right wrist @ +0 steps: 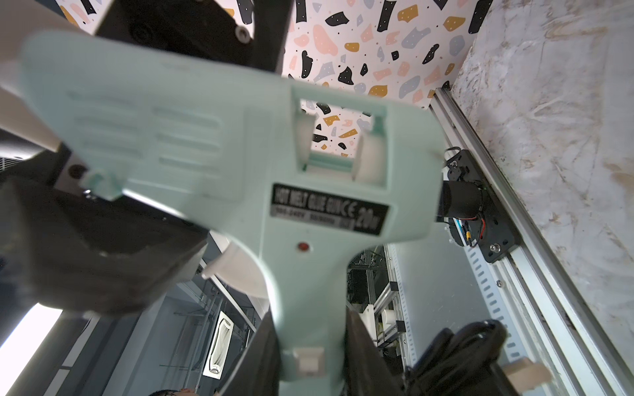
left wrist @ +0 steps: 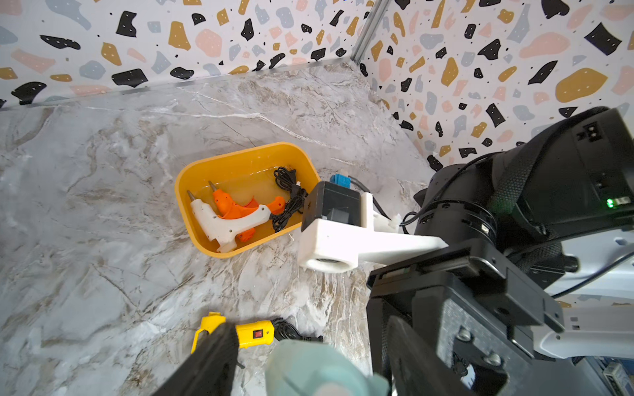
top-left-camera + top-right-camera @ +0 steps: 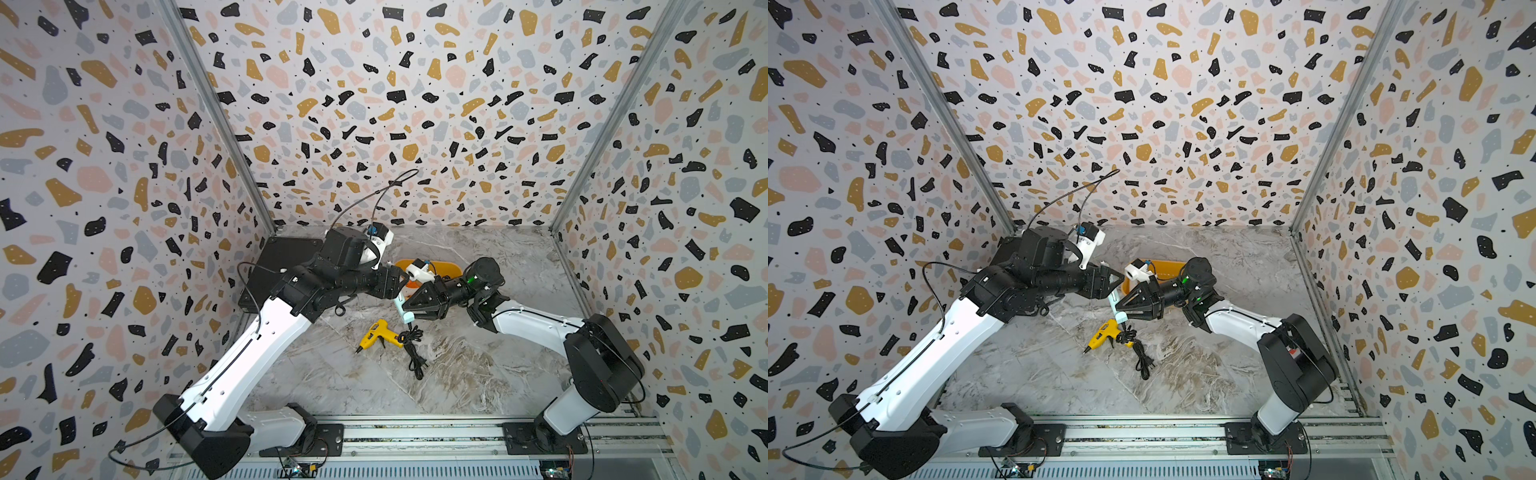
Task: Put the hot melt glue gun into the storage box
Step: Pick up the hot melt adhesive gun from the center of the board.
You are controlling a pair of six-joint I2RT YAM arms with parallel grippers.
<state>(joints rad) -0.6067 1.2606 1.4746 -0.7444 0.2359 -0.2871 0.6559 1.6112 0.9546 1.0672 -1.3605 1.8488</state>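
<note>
Your right gripper [image 1: 311, 332]: clamped on the mint glue gun [image 1: 308, 212] handle.
Your left gripper [image 2: 308, 356]: around its nose; it does not squeeze yet.
Glue gun: in the air, near your storage box [image 2: 240, 157], not inside.

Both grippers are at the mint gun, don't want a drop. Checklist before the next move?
1. Right gripper shut on mint glue gun handle: ok.
2. Left gripper gripping the barrel: not ok, jaws open either side.
3. Room in storage box beside white glue gun and orange glue gun: ok.
4. Black cord by the handle clear of yellow glue gun: cannot tell.
</note>
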